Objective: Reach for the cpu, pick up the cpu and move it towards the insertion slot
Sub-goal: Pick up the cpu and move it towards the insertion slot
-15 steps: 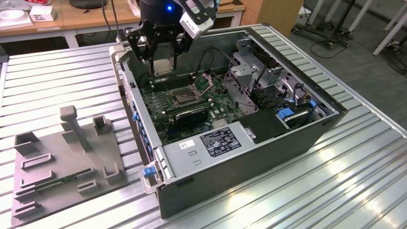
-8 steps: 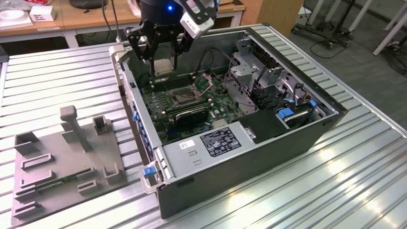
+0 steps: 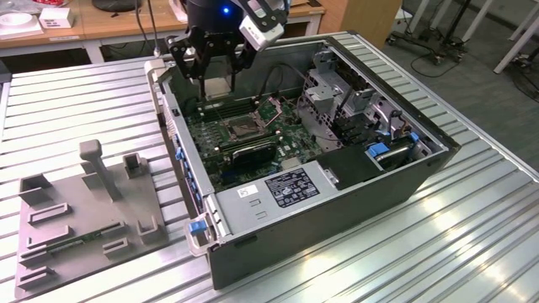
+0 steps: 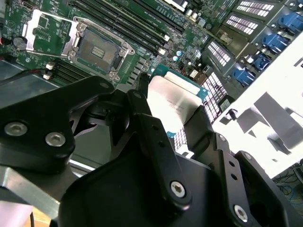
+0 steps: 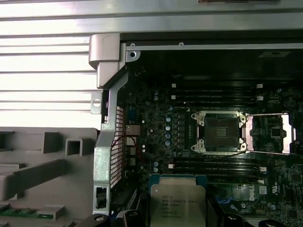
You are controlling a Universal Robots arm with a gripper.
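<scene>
cpu (image 5: pixel 177 201) pinched flat between black gripper (image 3: pixel 212 81) fingers (image 4: pixel 156 142), lifted over open computer case (image 3: pixel 354 189) | insertion slot (image 5: pixel 220 132) sat apart from chip, frame open, dark centre bare, on green motherboard (image 3: pixel 244 142) | grey fixture tray (image 3: pixel 76 221) beside case at exterior view's left, on slatted metal table (image 3: pixel 471 221)

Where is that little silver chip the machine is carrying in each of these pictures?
Exterior view: the cpu hangs in the gripper above the open case's far corner.
First wrist view: cpu, beside the board's edge.
Second wrist view: cpu between the fingers.
Shared landmark: the insertion slot.
</scene>
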